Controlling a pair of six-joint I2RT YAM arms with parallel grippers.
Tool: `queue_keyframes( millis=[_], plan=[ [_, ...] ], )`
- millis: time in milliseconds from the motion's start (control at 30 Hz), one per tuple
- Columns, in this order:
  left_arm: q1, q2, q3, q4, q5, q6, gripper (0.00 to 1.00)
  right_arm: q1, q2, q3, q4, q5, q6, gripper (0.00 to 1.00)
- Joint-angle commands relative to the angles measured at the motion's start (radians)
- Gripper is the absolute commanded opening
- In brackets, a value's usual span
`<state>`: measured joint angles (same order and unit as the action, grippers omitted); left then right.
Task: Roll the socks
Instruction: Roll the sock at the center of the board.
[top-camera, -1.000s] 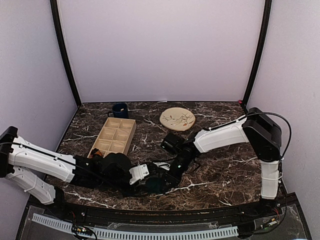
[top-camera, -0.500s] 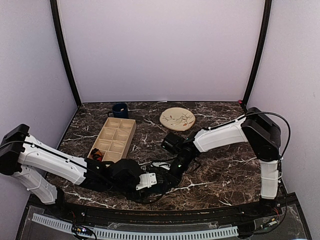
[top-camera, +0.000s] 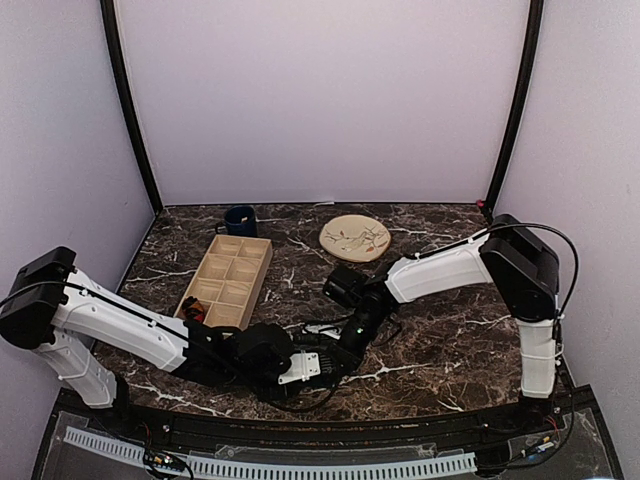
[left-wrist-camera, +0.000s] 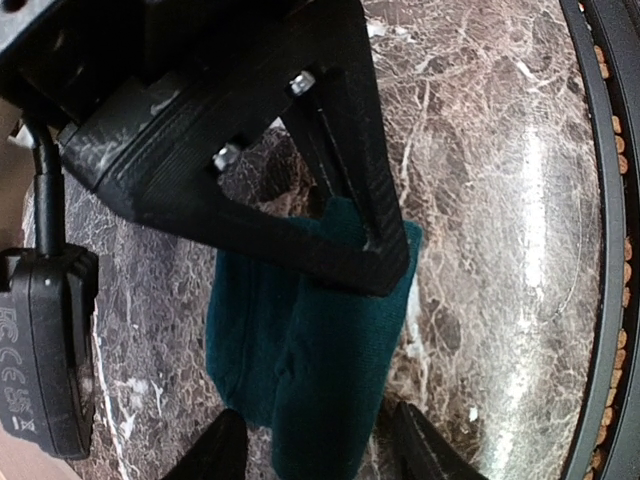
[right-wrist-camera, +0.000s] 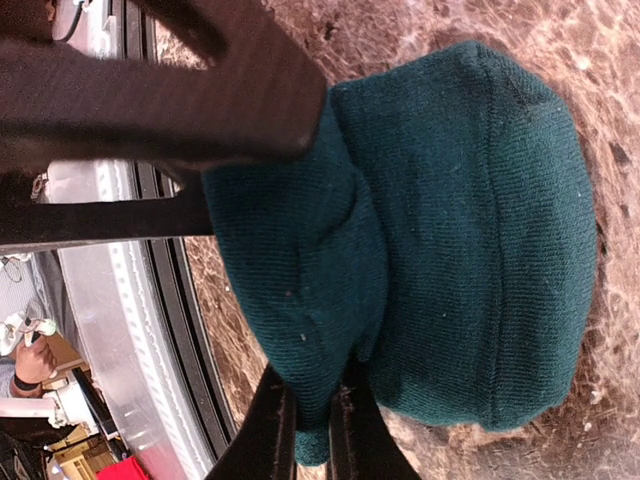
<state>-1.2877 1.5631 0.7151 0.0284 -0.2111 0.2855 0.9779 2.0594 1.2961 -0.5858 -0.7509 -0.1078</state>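
The dark teal-green socks lie folded into a thick bundle on the marble near the front edge. My right gripper is shut on a fold at the bundle's edge. My left gripper is open, one fingertip on each side of the bundle's end, not pressing it. In the top view both grippers meet over the socks and hide them. A red-orange bit of the argyle socks shows at the near left corner of the tray.
A wooden compartment tray lies left of centre. Behind it stands a dark blue mug, and a patterned plate lies at the back. The table's black front rail runs close to the socks.
My left arm has swung right and forward, bringing its gripper up to the teal socks. Its jaws widened, then narrowed a little. The right gripper kept its hold.
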Motion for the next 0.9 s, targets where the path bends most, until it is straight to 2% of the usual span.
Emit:
queue_keyframes(
  millis=[0,100,233,367,433,533,633,867],
  plan=[
    [-0.004,0.018,0.033,-0.007,-0.016,0.02,0.47,-0.005,0.031,0.007,-0.042,0.011,-0.013,0.0],
    [-0.005,0.031,0.035,-0.004,-0.019,0.023,0.44,-0.006,0.033,0.011,-0.045,0.004,-0.018,0.0],
    [-0.005,0.049,0.042,-0.005,-0.016,0.03,0.31,-0.007,0.033,0.014,-0.047,-0.001,-0.02,0.0],
    [-0.005,0.06,0.043,-0.003,-0.006,0.03,0.26,-0.008,0.034,0.014,-0.049,-0.007,-0.023,0.0],
    [-0.005,0.061,0.042,-0.002,0.001,0.031,0.19,-0.008,0.037,0.014,-0.05,-0.009,-0.024,0.0],
    [-0.003,0.07,0.048,-0.014,0.017,0.032,0.01,-0.01,0.036,0.012,-0.05,-0.01,-0.024,0.0],
    [-0.001,0.071,0.051,-0.019,0.027,0.033,0.0,-0.014,0.035,0.007,-0.046,-0.011,-0.021,0.0],
    [0.056,0.068,0.07,-0.059,0.123,0.017,0.0,-0.023,0.021,-0.023,-0.013,-0.011,0.0,0.13]
  ],
)
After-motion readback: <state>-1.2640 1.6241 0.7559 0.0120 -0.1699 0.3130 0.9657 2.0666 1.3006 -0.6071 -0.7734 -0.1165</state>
